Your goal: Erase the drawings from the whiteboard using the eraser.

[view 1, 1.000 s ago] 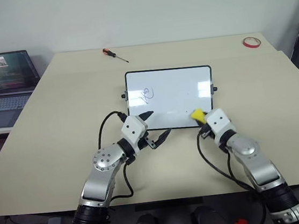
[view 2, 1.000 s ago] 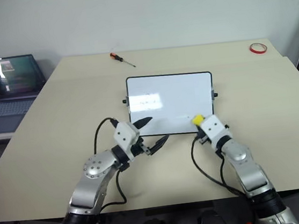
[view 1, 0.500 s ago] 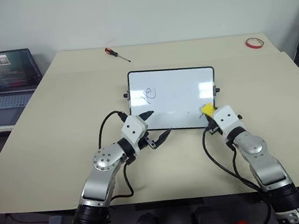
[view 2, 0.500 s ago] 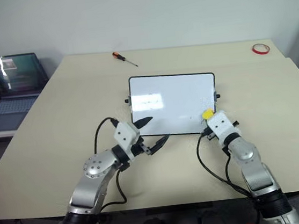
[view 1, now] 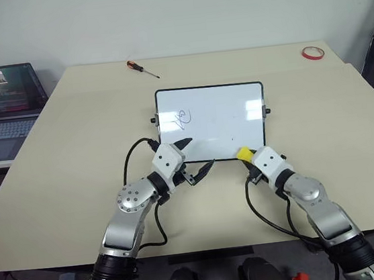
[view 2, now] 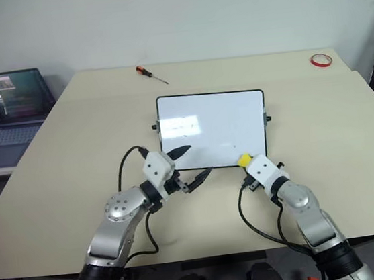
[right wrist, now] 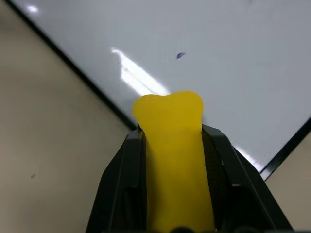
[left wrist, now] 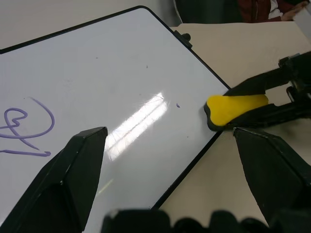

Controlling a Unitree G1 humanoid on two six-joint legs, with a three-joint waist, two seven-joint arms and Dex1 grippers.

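The whiteboard lies flat on the table; the right gripper is clamped on the eraser, at the board's near edge by its right corner; a blue drawing sits on the board's left part; the left gripper, jaws spread and empty, hovers at the board's near left corner.

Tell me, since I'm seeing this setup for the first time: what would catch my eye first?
The yellow eraser, clamped in the right gripper at the near right edge of the whiteboard mid-table. Next, the blue drawing on the board's left part, with the left gripper held open at the board's near left corner. Farther off lie an orange-handled screwdriver and a red tape ring at the far edge, with a laptop off to the left.
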